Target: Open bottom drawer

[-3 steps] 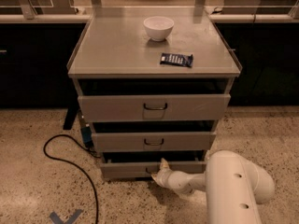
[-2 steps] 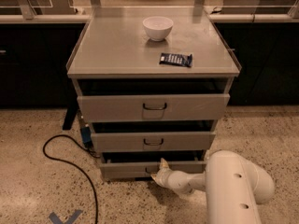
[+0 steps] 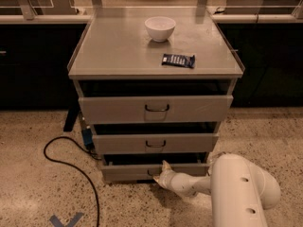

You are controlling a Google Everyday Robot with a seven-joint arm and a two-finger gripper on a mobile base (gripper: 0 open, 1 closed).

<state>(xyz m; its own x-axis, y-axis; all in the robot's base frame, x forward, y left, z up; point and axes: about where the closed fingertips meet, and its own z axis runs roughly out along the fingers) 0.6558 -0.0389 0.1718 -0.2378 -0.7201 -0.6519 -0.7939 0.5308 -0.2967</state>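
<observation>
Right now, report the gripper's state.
Gripper: low against the front of the bottom drawer, near its centre; open or shut cannot be told.

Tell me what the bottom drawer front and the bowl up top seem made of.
The bottom drawer: likely painted sheet metal, matte grey, a thin flat panel. The bowl: probably glazed ceramic, possibly plastic; white, smooth, faintly shiny. The gripper, at that drawer front's centre, looks like smooth off-white plastic.
</observation>
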